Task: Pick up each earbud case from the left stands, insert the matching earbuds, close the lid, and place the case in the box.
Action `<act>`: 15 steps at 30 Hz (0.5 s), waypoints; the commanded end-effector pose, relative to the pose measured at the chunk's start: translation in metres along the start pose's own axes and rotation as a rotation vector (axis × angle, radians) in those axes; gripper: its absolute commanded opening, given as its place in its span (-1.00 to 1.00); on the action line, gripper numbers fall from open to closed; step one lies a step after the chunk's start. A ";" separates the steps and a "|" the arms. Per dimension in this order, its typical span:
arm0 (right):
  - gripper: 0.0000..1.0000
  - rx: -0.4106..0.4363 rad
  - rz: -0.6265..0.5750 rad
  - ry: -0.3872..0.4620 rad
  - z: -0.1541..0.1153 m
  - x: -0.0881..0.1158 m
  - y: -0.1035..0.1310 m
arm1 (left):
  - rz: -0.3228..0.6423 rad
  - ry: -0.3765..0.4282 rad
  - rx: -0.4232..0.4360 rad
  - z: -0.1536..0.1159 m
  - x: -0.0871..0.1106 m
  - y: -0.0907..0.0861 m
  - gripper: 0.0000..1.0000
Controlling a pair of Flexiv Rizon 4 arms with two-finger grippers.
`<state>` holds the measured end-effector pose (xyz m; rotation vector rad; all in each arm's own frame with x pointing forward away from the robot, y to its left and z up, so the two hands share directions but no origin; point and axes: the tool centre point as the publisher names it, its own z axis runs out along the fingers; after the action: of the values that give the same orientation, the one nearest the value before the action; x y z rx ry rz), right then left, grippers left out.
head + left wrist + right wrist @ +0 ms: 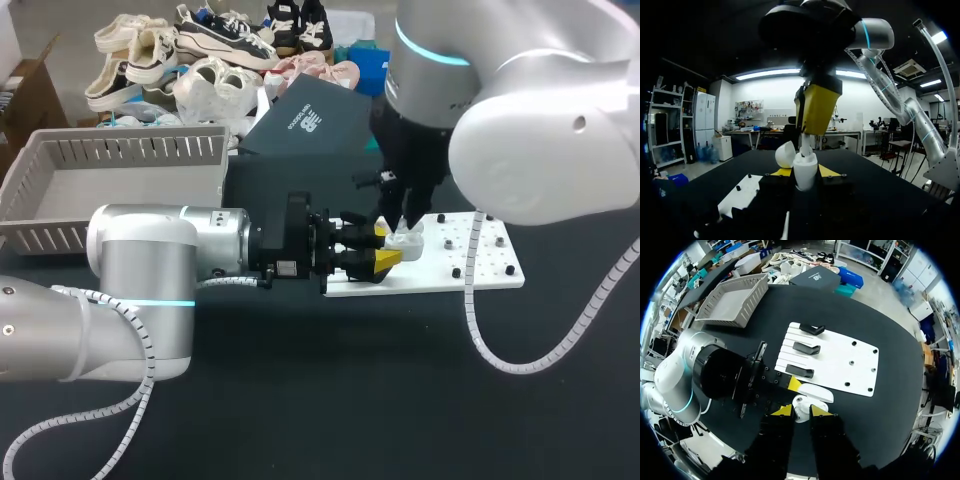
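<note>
A black table (300, 400) carries a white mounting board (480, 262) and, well apart at its far left, a gray slatted box (130, 150). At the board's near-left edge the white earbud case (805, 172) stands upright, its lid (785, 154) tipped open, clamped between the yellow tips of the left gripper (385, 248). Directly above it, the right gripper (801, 412) pinches a white earbud (805, 144) whose lower end meets the case's mouth. Three black stands (806, 347) sit on the board beyond.
</note>
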<state>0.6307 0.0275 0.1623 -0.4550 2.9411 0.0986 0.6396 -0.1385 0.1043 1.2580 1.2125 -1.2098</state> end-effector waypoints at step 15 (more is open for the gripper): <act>-1.00 0.003 0.003 0.004 0.008 -0.002 0.002 | 0.002 -0.001 -0.005 0.000 0.000 -0.001 -1.00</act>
<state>0.6316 0.0294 0.1568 -0.4522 2.9467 0.0935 0.6396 -0.1385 0.1043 1.2580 1.2125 -1.2098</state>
